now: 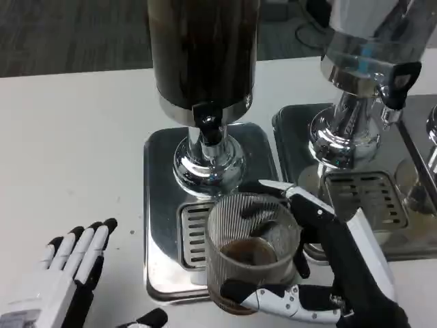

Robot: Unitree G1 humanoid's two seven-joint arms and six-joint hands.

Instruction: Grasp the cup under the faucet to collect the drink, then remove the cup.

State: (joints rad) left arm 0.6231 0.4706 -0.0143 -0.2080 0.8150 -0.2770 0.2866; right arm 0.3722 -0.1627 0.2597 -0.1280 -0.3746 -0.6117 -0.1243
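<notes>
While the right hand (321,273) wrapped its fingers around the ribbed cup (251,249), brown drink pooled inside it, the cup sat over the drip grate (193,232) near the dark dispenser's faucet (207,119). Left hand (65,273) rested empty, fingers extended, at near left.

The right hand (321,263), black-fingered with white segments, wraps around a ribbed clear glass cup (251,249) holding dark liquid, while the left hand (65,273) lies flat, fingers extended close together and pointing forward, holding nothing.
</notes>
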